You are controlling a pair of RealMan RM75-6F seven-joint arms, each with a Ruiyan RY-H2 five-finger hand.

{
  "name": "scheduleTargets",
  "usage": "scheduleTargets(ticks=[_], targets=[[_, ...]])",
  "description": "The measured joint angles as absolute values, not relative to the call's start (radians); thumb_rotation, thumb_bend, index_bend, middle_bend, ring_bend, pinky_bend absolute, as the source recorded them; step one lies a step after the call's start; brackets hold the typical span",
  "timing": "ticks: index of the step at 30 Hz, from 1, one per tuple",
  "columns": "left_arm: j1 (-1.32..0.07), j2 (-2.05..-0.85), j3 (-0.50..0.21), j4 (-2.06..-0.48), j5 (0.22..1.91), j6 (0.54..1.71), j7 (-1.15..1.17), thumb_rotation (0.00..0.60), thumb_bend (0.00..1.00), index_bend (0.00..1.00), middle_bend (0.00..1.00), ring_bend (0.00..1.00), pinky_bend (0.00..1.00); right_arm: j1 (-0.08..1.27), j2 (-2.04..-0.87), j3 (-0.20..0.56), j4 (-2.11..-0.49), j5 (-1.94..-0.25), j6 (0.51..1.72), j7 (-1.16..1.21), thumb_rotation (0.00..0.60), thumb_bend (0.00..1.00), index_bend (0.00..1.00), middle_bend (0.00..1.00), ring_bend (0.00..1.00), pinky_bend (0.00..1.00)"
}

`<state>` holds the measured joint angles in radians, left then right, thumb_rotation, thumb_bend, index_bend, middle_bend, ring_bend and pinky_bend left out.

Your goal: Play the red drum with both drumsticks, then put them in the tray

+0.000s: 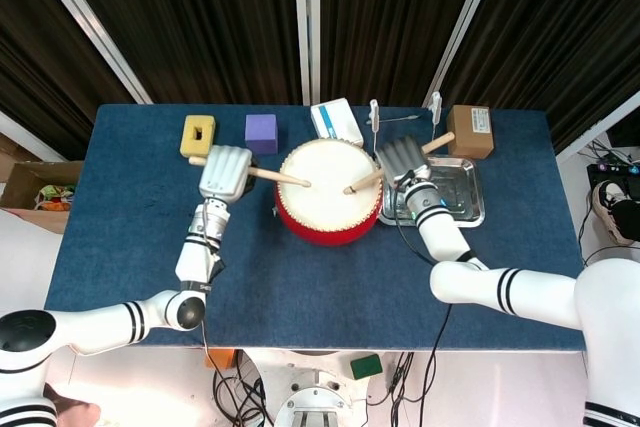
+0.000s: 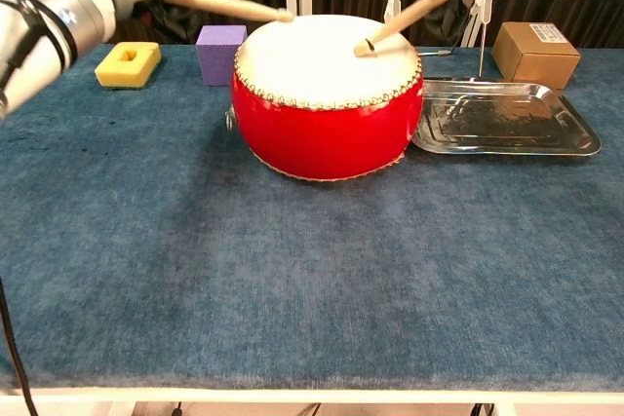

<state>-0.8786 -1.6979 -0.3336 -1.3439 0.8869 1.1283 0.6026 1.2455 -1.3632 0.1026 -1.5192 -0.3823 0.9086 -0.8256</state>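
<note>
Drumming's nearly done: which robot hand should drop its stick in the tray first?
Probably the right robot hand: it holds its drumstick right beside the metal tray. The left robot hand is across the red drum from it.

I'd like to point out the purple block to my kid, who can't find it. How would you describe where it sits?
Start at the big red drum in the middle of the blue table. Look past the drum's left side toward the back edge: two small blocks sit there. The purple cube is the nearer to the drum; its neighbour, a yellow block, has a slot in its top.
</note>
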Motion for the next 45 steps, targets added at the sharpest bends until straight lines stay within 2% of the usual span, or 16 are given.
scheduleTargets(ticks=[6, 13, 16, 23, 26, 33, 36, 40, 45], targets=[[-0.884, -1.748, -0.315, -1.248, 0.886, 1.121, 0.607, 0.600, 0.71, 1.00, 1.00, 1.00, 1.00, 1.221, -1.300, 0.150, -1.580, -0.423, 0.928, -0.745, 0.600, 0.92, 1.00, 1.00, 1.00, 1.00], [-0.853, -1.651, -0.358, -1.399, 0.913, 1.183, 0.559, 0.600, 0.71, 1.00, 1.00, 1.00, 1.00, 1.238, -1.413, 0.079, -1.449, -0.369, 0.896, -0.846, 0.600, 0.92, 1.00, 1.00, 1.00, 1.00], [-0.848, -1.626, -0.358, -1.433, 0.913, 1.185, 0.558, 0.600, 0.71, 1.00, 1.00, 1.00, 1.00, 1.239, -1.440, 0.080, -1.427, -0.365, 0.904, -0.866, 0.600, 0.92, 1.00, 1.00, 1.00, 1.00], [-0.867, -1.735, -0.299, -1.297, 0.901, 1.136, 0.595, 0.600, 0.71, 1.00, 1.00, 1.00, 1.00, 1.215, -1.331, 0.148, -1.558, -0.422, 0.942, -0.764, 0.600, 0.92, 1.00, 1.00, 1.00, 1.00], [-0.866, -1.763, -0.300, -1.267, 0.908, 1.145, 0.590, 0.600, 0.71, 1.00, 1.00, 1.00, 1.00, 1.214, -1.329, 0.146, -1.557, -0.418, 0.936, -0.768, 0.600, 0.92, 1.00, 1.00, 1.00, 1.00], [-0.836, -1.659, -0.340, -1.414, 0.939, 1.213, 0.562, 0.600, 0.71, 1.00, 1.00, 1.00, 1.00, 1.230, -1.454, 0.097, -1.418, -0.372, 0.894, -0.835, 0.600, 0.92, 1.00, 1.00, 1.00, 1.00], [-0.821, -1.604, -0.356, -1.476, 0.948, 1.233, 0.556, 0.600, 0.71, 1.00, 1.00, 1.00, 1.00, 1.228, -1.480, 0.097, -1.394, -0.369, 0.891, -0.833, 0.600, 0.92, 1.00, 1.00, 1.00, 1.00], [-0.807, -1.589, -0.360, -1.483, 0.948, 1.236, 0.533, 0.600, 0.71, 1.00, 1.00, 1.00, 1.00, 1.197, -1.423, 0.116, -1.454, -0.415, 0.912, -0.769, 0.600, 0.92, 1.00, 1.00, 1.00, 1.00], [-0.783, -1.576, -0.351, -1.471, 0.950, 1.236, 0.497, 0.600, 0.71, 1.00, 1.00, 1.00, 1.00, 1.098, -1.275, 0.113, -1.571, -0.527, 0.943, -0.659, 0.600, 0.92, 1.00, 1.00, 1.00, 1.00]])
